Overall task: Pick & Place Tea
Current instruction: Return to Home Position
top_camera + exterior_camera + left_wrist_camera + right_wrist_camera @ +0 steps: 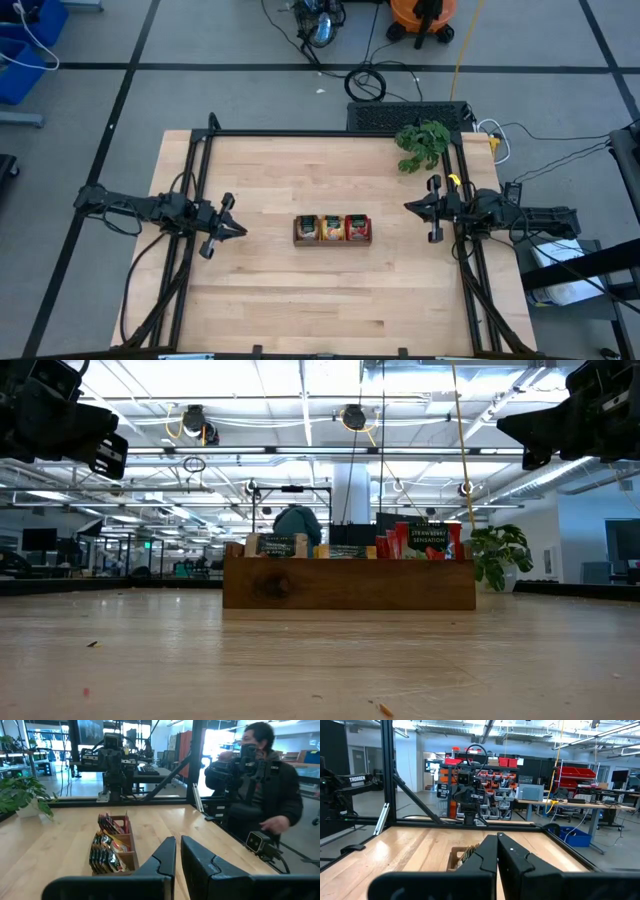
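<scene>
The tea stood on edge inside the wooden tray, sorted by colour into its three compartments: dark green, orange, red. The filling looked finished to me. That would explain the arms. The left gripper hung well off one end of the tray and the right gripper well off the other. Both were raised above it and empty, fingers pinched nearly together as far as I could tell, safely clear of knocking anything. A person stood farther out from the tray.
</scene>
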